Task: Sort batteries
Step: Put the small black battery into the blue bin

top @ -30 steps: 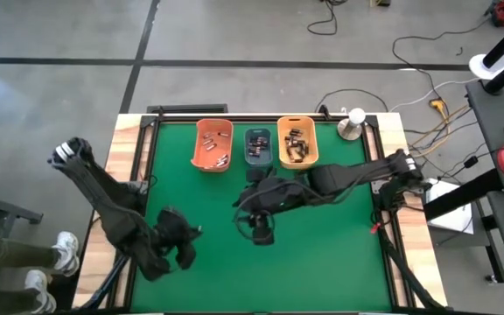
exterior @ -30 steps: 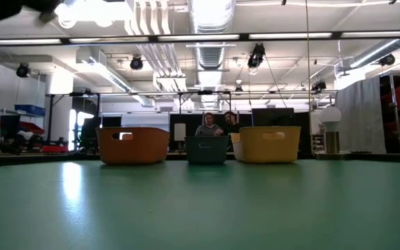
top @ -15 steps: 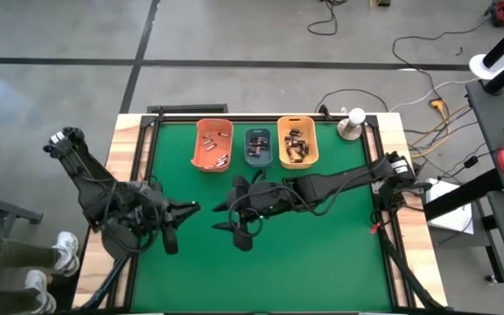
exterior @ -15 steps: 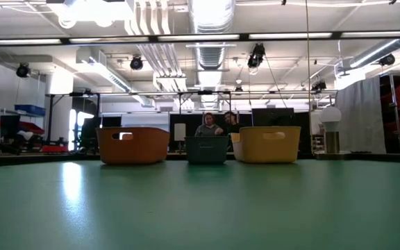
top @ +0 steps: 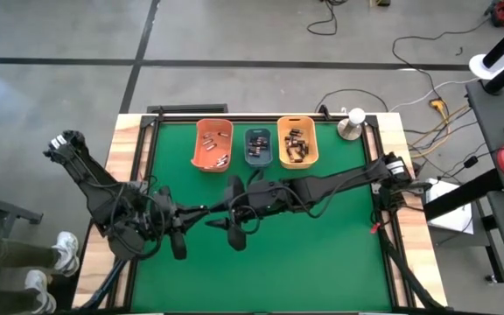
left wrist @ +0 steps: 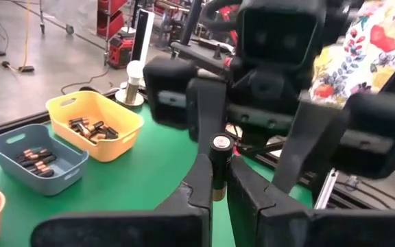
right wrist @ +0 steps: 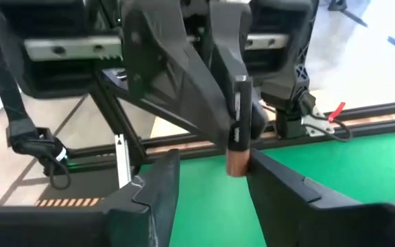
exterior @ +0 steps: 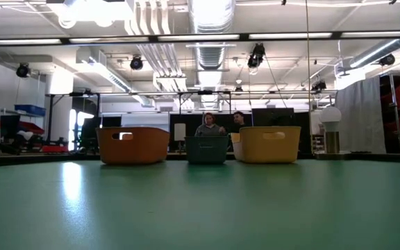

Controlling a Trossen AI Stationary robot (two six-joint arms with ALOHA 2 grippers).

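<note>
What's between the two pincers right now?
A battery: the left pincer is clamped on it, and its coppery end sits between the right pincer's open fingers. Both wrist views show it.

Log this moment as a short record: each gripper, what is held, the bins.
left gripper: over mid-table, shut on a battery
right gripper: facing the left one, fingers open on either side of that battery
battery: dark, one coppery end
orange bin: far edge, holds batteries
blue-grey bin: middle, holds batteries
yellow-orange bin: beside it, holds batteries
table: green
</note>
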